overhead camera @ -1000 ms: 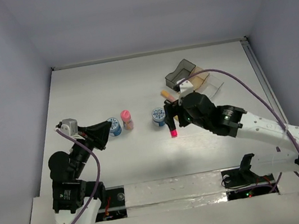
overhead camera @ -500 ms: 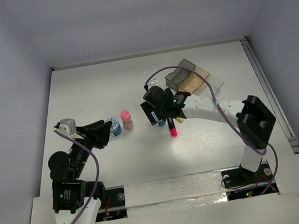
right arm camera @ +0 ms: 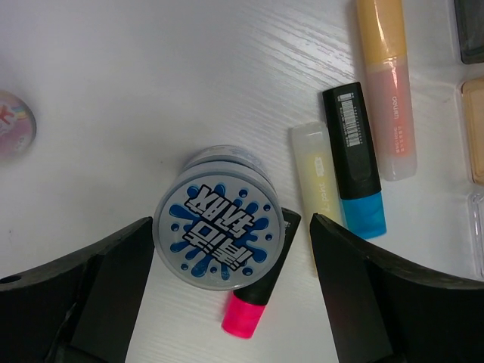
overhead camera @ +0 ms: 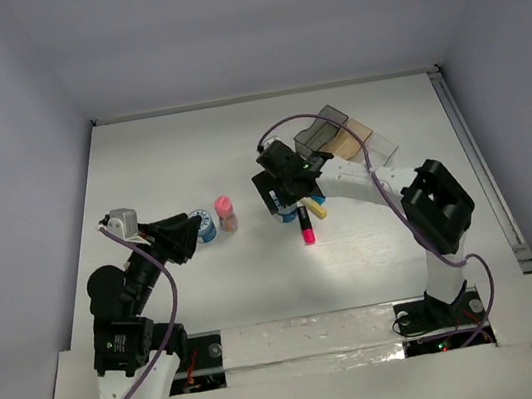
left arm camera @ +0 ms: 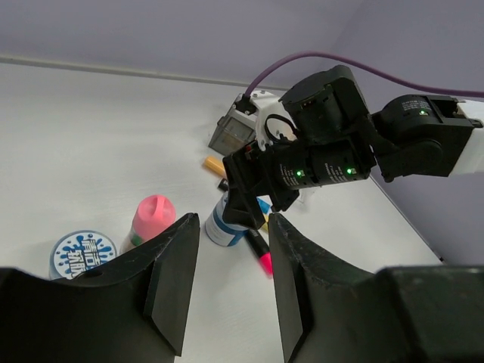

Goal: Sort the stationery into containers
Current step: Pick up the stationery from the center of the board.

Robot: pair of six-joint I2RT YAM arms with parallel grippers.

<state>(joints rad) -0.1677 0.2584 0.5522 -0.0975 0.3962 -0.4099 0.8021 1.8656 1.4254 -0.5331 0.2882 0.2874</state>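
Observation:
My right gripper (right arm camera: 231,223) hangs open straight over a round blue-and-white pot (right arm camera: 218,227), one finger on each side, a gap showing on the right. A pink-black marker (right arm camera: 261,291) lies beside that pot. Beside it lie a yellow marker (right arm camera: 318,181), a black-blue marker (right arm camera: 354,159) and an orange marker (right arm camera: 386,83). From above, the right gripper (overhead camera: 283,192) covers this pot. My left gripper (overhead camera: 189,234) is open and empty, next to a second pot (overhead camera: 206,227). The pink-topped stick (overhead camera: 226,213) stands just right of it. The containers sit far right: dark (overhead camera: 321,130), amber (overhead camera: 355,135), clear (overhead camera: 380,149).
The right arm's forearm (overhead camera: 365,182) and purple cable (overhead camera: 335,126) pass over the marker pile and the trays. In the left wrist view, the second pot (left arm camera: 79,253) and pink-topped stick (left arm camera: 151,219) lie left of my jaws, with the right gripper's black body (left arm camera: 318,162) beyond.
The right arm has swung in from the right and its gripper now sits over the pot by the markers. The left jaws have widened slightly; the left arm stayed put.

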